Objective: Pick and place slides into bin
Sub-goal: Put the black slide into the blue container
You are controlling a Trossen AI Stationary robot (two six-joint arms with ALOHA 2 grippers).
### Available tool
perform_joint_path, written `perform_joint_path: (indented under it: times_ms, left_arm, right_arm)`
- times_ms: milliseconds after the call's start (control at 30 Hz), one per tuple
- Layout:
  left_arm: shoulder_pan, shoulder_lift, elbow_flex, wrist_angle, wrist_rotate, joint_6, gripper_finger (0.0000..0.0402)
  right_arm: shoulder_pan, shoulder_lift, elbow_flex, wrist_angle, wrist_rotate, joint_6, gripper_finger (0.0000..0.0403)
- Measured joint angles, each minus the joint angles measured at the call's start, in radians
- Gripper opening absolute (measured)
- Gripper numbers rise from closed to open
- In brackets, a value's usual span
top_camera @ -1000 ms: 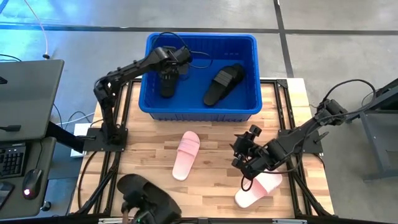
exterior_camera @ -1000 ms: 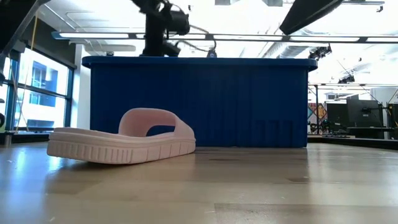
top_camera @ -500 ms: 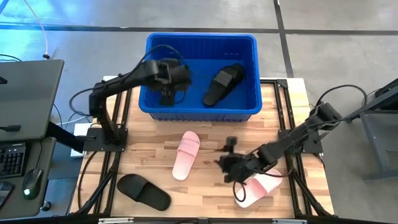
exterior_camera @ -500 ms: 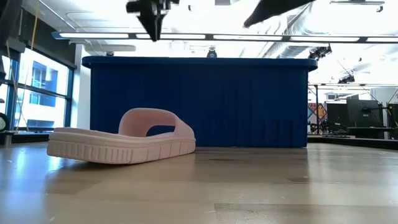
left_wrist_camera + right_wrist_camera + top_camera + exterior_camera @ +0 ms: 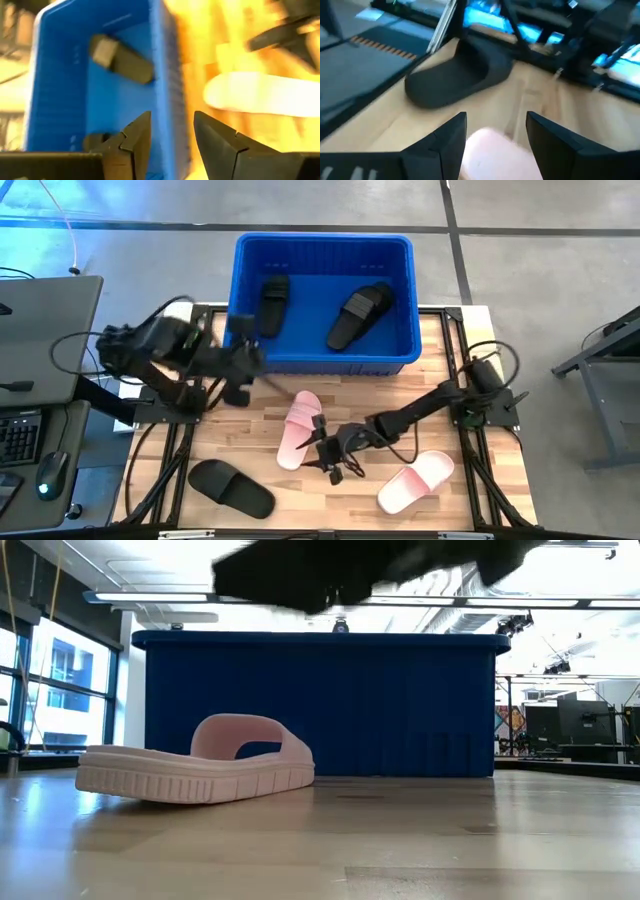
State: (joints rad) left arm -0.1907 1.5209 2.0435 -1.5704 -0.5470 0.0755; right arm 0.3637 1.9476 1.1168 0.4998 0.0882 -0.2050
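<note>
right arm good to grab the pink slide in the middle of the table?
Probably yes. The right gripper hangs open right beside that pink slide, and nothing sits between them.

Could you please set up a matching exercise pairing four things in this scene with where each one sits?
Things:
1. bin
2. black slide
3. pink slide
4. right gripper

Places:
A. table's near-left corner
B. table's far edge, holding two black slides
C. mid-table, beside the other pink slide
D. near-right part of the table

Pairs: 1-B, 2-A, 3-D, 4-C
</note>
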Motion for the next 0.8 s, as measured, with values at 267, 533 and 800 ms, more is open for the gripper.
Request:
perform_joint_path:
  times_ms: [267, 533, 800]
  left_arm:
    - [-0.331, -0.003, -0.210, 0.000, -0.026, -0.337, 0.0138]
    - [-0.563, 0.000, -0.567, 0.100, 0.140, -0.924, 0.0138]
    - [-0.666, 0.004, -0.790, 0.398, 0.352, -1.156, 0.0138]
  right_arm:
    - [0.003, 0.019, 0.000, -0.004, -0.004, -0.064, 0.0197]
    - [0.003, -0.112, 0.000, -0.241, 0.143, -0.066, 0.0197]
    - [0.003, -0.237, 0.000, -0.363, 0.249, -0.148, 0.0197]
